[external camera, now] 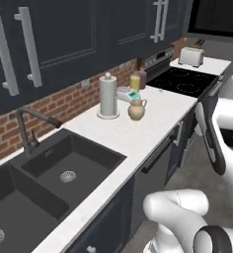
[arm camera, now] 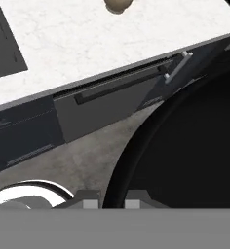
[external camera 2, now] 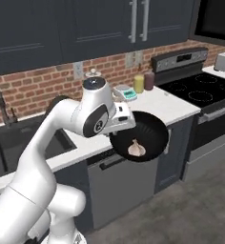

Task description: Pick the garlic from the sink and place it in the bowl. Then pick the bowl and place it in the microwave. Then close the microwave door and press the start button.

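While I watch from the base cameras, the room reads as a dark kitchen: a white marble-look counter (external camera: 133, 131) runs under navy cabinets (external camera: 64, 34) and a red brick backsplash (external camera 2: 43, 86), with grey concrete-like floor below; the matte black sink (external camera: 64, 170) sits in the counter in the left base view, both basins showing a round metal drain and the angular faucet (external camera: 27, 126) rising behind; I see no bulb left in it. Further along that view stand a paper towel roll (external camera: 108, 96), a small tan jug (external camera: 136, 109), a black stove top (external camera: 185, 81) and a toaster (external camera: 191, 57). From the right base view I get what the left one hides: the gripper (external camera 2: 118, 128) is clenched on the rim of the bowl (external camera 2: 145, 131), which hangs off the counter's front edge, out over the floor and in front of the grey dishwasher panel (external camera 2: 119, 188), tipped toward the camera; the garlic (external camera 2: 136, 149) lies inside it, low against the near wall. From the hand view I see the bowl's black rim curving up from between the fingertips (arm camera: 87, 200), which stand close together on it, with the counter edge and a dishwasher handle beyond.
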You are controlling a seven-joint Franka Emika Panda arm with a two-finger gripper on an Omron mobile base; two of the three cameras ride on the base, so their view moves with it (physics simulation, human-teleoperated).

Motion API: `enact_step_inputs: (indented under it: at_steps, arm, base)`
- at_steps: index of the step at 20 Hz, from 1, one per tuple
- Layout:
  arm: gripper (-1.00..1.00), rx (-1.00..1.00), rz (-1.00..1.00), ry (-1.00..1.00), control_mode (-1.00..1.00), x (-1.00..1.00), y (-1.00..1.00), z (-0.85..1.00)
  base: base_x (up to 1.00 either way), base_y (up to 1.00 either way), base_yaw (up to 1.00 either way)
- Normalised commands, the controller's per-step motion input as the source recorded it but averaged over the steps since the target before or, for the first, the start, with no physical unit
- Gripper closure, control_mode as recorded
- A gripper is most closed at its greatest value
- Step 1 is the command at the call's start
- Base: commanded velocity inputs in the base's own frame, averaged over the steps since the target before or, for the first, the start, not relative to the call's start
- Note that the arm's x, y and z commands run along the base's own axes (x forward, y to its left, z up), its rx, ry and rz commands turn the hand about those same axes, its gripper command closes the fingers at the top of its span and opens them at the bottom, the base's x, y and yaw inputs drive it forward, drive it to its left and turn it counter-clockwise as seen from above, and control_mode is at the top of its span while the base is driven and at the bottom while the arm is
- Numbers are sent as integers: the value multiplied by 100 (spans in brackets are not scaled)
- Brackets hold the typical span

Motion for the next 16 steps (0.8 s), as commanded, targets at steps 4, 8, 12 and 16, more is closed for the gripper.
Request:
enact_step_inputs:
  at_steps: [4,8,12,16]
  arm:
    - [100,0,0,0,100,0,0,0]
    - [100,0,0,0,100,0,0,0]
    - [100,0,0,0,100,0,0,0]
    - [100,0,0,0,100,0,0,0]
  base:
    - [45,-94,-30]
    - [65,-100,-18]
    - [61,-100,-12]
    - [30,-100,-2]
